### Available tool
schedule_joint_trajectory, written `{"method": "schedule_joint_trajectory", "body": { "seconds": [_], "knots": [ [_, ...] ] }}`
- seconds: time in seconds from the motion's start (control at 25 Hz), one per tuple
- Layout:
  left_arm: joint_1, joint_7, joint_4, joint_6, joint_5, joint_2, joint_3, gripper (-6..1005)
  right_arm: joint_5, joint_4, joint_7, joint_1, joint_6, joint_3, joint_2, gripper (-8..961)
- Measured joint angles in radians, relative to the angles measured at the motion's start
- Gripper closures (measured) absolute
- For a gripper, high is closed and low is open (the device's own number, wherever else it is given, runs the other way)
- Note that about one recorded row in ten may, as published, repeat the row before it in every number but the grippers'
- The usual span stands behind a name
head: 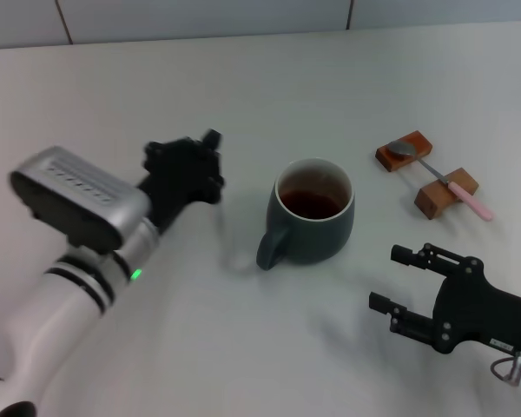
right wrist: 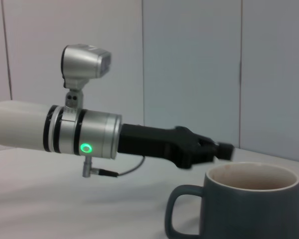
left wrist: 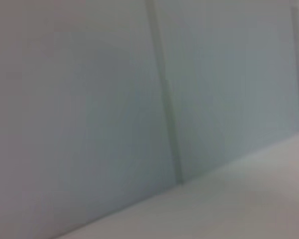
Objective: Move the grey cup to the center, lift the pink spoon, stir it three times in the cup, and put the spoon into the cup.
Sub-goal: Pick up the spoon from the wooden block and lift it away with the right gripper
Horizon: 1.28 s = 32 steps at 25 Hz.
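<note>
The grey cup (head: pixel 314 211) stands mid-table, left of the open, empty right gripper (head: pixel 398 280), which must next reach forward to the pink spoon (head: pixel 443 178) on two wooden blocks (head: pixel 425 172); left gripper is shut.

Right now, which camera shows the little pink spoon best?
The head view: the pink spoon lies across two wooden blocks, right of the grey cup. The left wrist view shows wall; the right wrist view shows no spoon.

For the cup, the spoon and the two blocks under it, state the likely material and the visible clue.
Grey cup: probably glazed ceramic; smooth thick wall, pale inside.
Pink spoon: grey bowl looks metal, pink handle maybe plastic.
Blocks: apparently wood; matte brown faces.
</note>
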Motion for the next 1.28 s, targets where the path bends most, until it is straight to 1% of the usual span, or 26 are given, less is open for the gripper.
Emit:
{"method": "schedule_joint_trajectory", "body": {
  "seconds": [0.04, 0.08, 0.12, 0.2, 0.24, 0.28, 0.32, 0.44, 0.48, 0.52, 0.64, 0.68, 0.84, 0.88, 0.92, 1.0, 1.04, 1.08, 1.12, 1.28],
  "knots": [
    [0.006, -0.027, 0.015, 0.033, 0.013, 0.004, -0.006, 1000, 0.0, 0.0, 0.0, 0.0, 0.0, 0.005, 0.0, 264],
    [0.016, -0.129, 0.064, 0.122, 0.067, 0.015, -0.01, 1000, 0.0, 0.0, 0.0, 0.0, 0.0, 0.013, 0.0, 264],
    [0.016, -0.129, 0.064, 0.122, 0.067, 0.015, -0.01, 1000, 0.0, 0.0, 0.0, 0.0, 0.0, 0.013, 0.0, 264],
    [0.021, -0.273, 0.135, 0.228, 0.144, 0.032, -0.012, 1000, 0.0, -0.002, 0.0, 0.002, 0.001, 0.019, 0.0, 264],
    [0.021, -0.356, 0.179, 0.292, 0.187, 0.039, -0.013, 1000, 0.0, -0.002, 0.0, 0.003, 0.001, 0.02, 0.0, 264],
    [0.016, -0.511, 0.281, 0.422, 0.268, 0.046, -0.012, 1000, 0.0, -0.004, 0.0, 0.003, 0.0, 0.022, 0.0, 264],
    [0.016, -0.511, 0.281, 0.422, 0.268, 0.046, -0.012, 1000, 0.0, -0.004, 0.0, 0.003, 0.0, 0.022, 0.0, 264],
    [0.008, -0.707, 0.452, 0.635, 0.386, 0.048, -0.006, 1000, 0.0, -0.005, 0.002, 0.003, -0.001, 0.022, -0.001, 264],
    [0.008, -0.779, 0.531, 0.749, 0.45, 0.047, -0.005, 1000, 0.0, -0.006, 0.004, 0.003, -0.002, 0.022, -0.001, 264],
    [0.008, -0.779, 0.531, 0.749, 0.45, 0.047, -0.005, 1000, 0.0, -0.006, 0.004, 0.003, -0.002, 0.022, -0.001, 265],
    [0.032, -0.832, 0.596, 0.877, 0.53, 0.05, -0.004, 1001, 0.0, -0.006, 0.005, 0.003, -0.001, 0.025, -0.002, 265],
    [0.056, -0.841, 0.614, 0.94, 0.571, 0.054, -0.003, 1001, 0.0, -0.006, 0.006, 0.003, 0.0, 0.029, -0.002, 265],
    [0.08, -0.832, 0.637, 0.983, 0.623, 0.051, 0.005, 1001, 0.0, -0.006, 0.007, 0.005, 0.001, 0.036, -0.002, 265],
    [0.089, -0.824, 0.663, 0.981, 0.645, 0.039, 0.03, 1001, 0.0, -0.006, 0.008, 0.007, 0.001, 0.036, -0.002, 265],
    [0.089, -0.824, 0.663, 0.981, 0.645, 0.039, 0.03, 1001, 0.0, -0.006, 0.008, 0.007, 0.001, 0.036, -0.002, 265],
    [0.091, -0.808, 0.69, 0.968, 0.647, 0.024, 0.057, 1001, 0.0, -0.006, 0.008, 0.008, 0.001, 0.036, -0.002, 264],
    [0.092, -0.779, 0.711, 0.951, 0.648, 0.009, 0.081, 1001, 0.0, -0.006, 0.008, 0.009, 0.002, 0.036, -0.001, 264],
    [0.093, -0.755, 0.719, 0.933, 0.648, 0.002, 0.094, 1001, 0.0, -0.006, 0.008, 0.009, 0.002, 0.036, -0.001, 264],
    [0.093, -0.755, 0.719, 0.933, 0.648, 0.002, 0.094, 1000, 0.0, -0.006, 0.008, 0.009, 0.002, 0.036, -0.001, 264],
    [0.096, -0.738, 0.708, 0.858, 0.646, -0.002, 0.108, 1000, 0.0, -0.006, 0.009, 0.007, 0.002, 0.036, 0.0, 264]
  ]
}}
